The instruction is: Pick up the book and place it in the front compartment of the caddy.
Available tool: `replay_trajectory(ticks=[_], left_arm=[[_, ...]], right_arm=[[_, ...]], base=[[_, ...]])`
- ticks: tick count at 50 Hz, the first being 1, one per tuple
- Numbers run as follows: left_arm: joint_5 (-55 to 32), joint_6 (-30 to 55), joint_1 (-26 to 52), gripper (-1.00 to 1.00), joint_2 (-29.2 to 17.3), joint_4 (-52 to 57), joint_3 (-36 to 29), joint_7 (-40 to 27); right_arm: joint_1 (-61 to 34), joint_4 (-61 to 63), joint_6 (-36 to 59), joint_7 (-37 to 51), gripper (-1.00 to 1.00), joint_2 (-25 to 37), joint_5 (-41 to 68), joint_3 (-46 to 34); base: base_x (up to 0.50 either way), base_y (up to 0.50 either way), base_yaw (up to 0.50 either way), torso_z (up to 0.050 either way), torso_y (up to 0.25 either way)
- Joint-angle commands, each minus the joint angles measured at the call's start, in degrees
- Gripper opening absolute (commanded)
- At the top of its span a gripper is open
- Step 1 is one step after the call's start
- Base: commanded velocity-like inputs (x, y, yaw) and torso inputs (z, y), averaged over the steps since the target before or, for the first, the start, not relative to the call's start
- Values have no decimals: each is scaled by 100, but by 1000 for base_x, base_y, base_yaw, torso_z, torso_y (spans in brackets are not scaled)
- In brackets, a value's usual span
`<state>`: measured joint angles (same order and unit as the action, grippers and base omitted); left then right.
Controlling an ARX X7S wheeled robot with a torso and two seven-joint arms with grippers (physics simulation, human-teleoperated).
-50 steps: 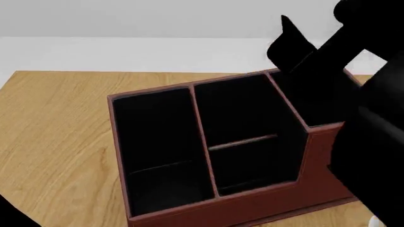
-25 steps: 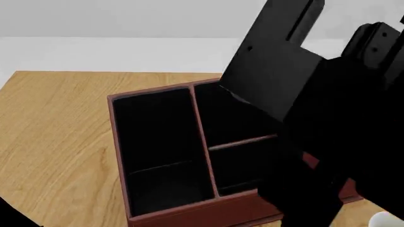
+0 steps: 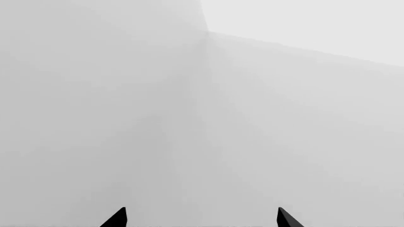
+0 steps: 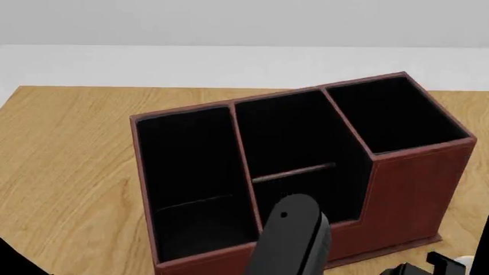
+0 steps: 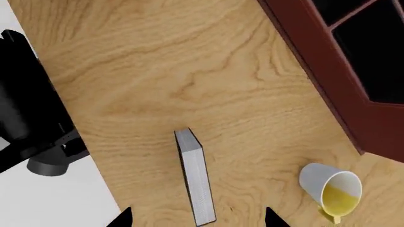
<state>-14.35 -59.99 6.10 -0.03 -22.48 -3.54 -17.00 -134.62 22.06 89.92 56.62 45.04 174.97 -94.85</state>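
Note:
The book (image 5: 194, 177) shows only in the right wrist view, as a narrow pale grey slab on the wooden table (image 5: 158, 71). My right gripper (image 5: 197, 218) is open above it, with one fingertip on each side of the book's near end and not touching it. The red-brown caddy (image 4: 405, 189) stands mid-table in the head view. Its front compartment (image 4: 340, 192), low-walled with a thin divider bar (image 4: 294, 172), is empty. The caddy's corner also shows in the right wrist view (image 5: 328, 71). My left gripper (image 3: 200, 218) is open and empty, facing a blank grey wall.
A white mug (image 5: 331, 187) with yellow inside stands upright on the table between the book and the caddy. My right arm (image 4: 294, 240) crosses the caddy's front wall in the head view. The robot's black base (image 5: 31, 104) is beside the table edge.
My right arm has swung away from over the caddy and down to the lower edge of the head view. The caddy's pockets are now unblocked. The caddy has not moved.

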Motion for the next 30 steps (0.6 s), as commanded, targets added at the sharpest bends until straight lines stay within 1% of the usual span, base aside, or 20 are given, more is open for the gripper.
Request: replay_trajectory(ticks=[1, 3, 5, 14, 19, 23, 30], left_arm=[[-53, 0, 5, 100, 0, -39, -22, 37], [-62, 0, 7, 100, -1, -53, -28, 44], [-65, 0, 7, 100, -1, -58, -30, 47], [-91, 1, 12, 100, -2, -95, -46, 64], [-96, 1, 10, 100, -1, -81, -44, 54], [-71, 1, 14, 100, -2, -116, -46, 22], [-37, 1, 15, 100, -2, -121, -39, -11]], right_arm=[[-21, 210, 7, 14, 100, 59, 471, -414], [6, 298, 7, -23, 100, 104, 374, -535], [-20, 356, 7, -314, 100, 137, 81, -653], [-31, 540, 5, -2560, 100, 212, -2199, -960], [6, 606, -3, -3393, 100, 164, -3044, -1183], [272, 691, -49, -3661, 100, 217, -3495, -1222], [799, 727, -145, -3828, 100, 193, -3992, -1204]], base=[[0, 0, 0, 0, 0], [0, 0, 0, 0, 0], [0, 0, 0, 0, 0], [0, 0, 0, 0, 0], [0, 0, 0, 0, 0], [0, 0, 0, 0, 0], [0, 0, 0, 0, 0]])
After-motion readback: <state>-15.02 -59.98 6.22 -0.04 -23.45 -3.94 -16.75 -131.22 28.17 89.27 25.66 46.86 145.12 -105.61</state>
